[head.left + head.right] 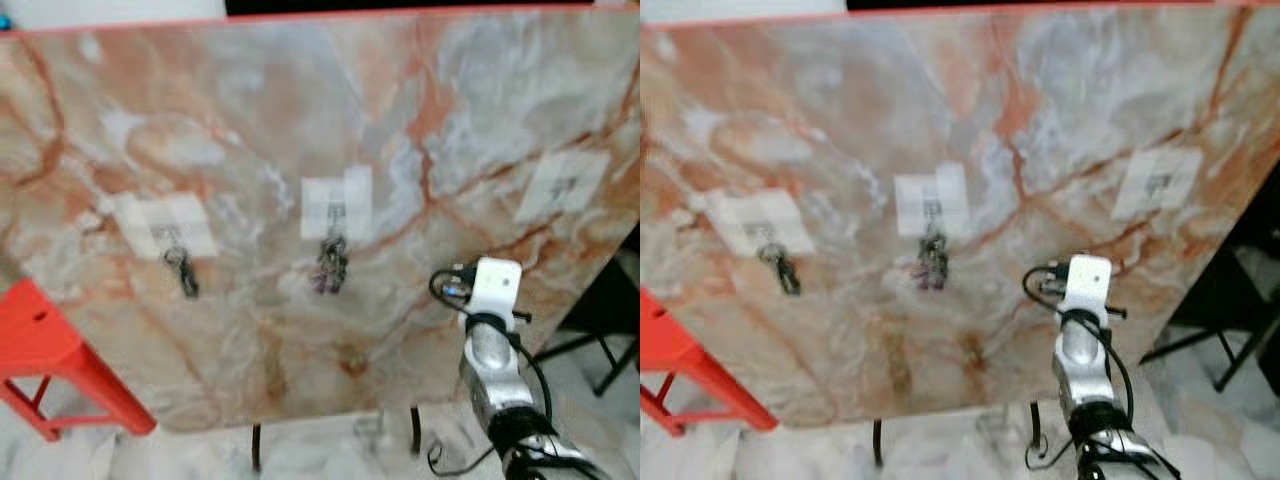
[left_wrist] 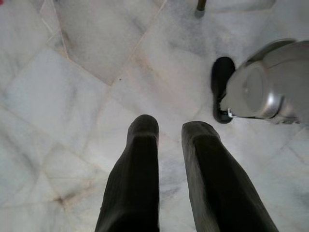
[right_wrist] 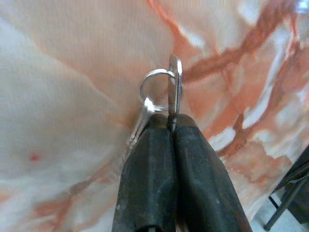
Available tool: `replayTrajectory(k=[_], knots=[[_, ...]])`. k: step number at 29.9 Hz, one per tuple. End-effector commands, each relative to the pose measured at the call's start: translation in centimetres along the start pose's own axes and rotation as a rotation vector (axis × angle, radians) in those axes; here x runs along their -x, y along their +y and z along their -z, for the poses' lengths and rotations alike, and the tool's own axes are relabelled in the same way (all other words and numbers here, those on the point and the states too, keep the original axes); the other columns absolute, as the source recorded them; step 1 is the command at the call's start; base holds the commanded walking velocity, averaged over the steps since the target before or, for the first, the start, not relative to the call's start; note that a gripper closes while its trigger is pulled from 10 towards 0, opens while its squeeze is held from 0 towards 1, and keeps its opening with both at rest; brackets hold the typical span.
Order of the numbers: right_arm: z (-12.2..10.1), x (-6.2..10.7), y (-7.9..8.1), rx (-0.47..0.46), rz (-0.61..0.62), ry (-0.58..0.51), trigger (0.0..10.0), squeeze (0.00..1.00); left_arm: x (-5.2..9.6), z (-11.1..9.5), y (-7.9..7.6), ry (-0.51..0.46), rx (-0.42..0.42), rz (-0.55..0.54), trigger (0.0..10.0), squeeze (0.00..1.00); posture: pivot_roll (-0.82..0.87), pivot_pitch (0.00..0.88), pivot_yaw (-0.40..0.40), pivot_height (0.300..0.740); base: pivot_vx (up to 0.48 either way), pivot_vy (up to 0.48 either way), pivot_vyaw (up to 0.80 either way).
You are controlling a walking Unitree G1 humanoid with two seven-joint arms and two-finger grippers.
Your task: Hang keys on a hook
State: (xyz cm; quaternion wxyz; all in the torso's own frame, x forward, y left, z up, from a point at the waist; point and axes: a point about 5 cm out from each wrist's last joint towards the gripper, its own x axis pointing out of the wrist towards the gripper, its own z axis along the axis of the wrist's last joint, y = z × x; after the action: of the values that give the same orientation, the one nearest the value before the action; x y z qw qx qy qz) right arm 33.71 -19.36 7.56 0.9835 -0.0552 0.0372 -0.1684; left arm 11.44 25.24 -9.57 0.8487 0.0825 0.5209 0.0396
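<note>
Leaning marble board [image 1: 300,130], marble floor [image 2: 72,96]

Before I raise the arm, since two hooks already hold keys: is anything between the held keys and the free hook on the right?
Nothing visible. The right gripper pinches the keys before bare marble board, below the free hook.

Pink-and-cream marble board [image 1: 300,120] veined in rust orange and grey, edged red along the top, with pale whitish hook patches [image 1: 337,208]. Silver keys [image 3: 166,94] on a silver ring, pinched between black fingers [image 3: 149,179] of the right gripper [image 3: 171,126]. Bright red stool [image 1: 55,360]; white, grey-veined floor tiles [image 2: 72,96].
</note>
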Motion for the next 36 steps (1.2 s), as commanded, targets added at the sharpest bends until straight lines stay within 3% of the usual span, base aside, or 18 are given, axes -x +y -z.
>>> replayTrajectory(k=[1,11,17,36], knots=[[-0.8,-0.5,-0.2,-0.013,0.027,-0.016,10.0,0.0,-0.1,-0.2,0.0,-0.001,-0.002,0.002,10.0,0.0,0.06,0.0,-0.015,0.73,0.0,0.0,0.0],[-1.9,-1.1,-1.5,-0.076,0.147,-0.036,10.0,0.0,0.0,-0.2,0.0,0.0,0.0,0.003,10.0,0.0,0.06,0.0,-0.016,0.73,0.0,0.0,0.0],[-2.6,-1.2,-2.0,-0.062,0.183,-0.078,10.0,0.0,0.0,-0.2,0.0,-0.002,0.003,0.003,10.0,0.0,0.06,0.0,-0.013,0.73,0.0,0.0,0.0],[-7.0,-2.4,-1.6,-0.019,0.125,-0.249,10.0,0.0,0.0,-0.2,-0.1,-0.007,0.01,0.005,10.0,0.0,0.06,0.0,-0.017,0.73,0.0,0.0,0.0]])
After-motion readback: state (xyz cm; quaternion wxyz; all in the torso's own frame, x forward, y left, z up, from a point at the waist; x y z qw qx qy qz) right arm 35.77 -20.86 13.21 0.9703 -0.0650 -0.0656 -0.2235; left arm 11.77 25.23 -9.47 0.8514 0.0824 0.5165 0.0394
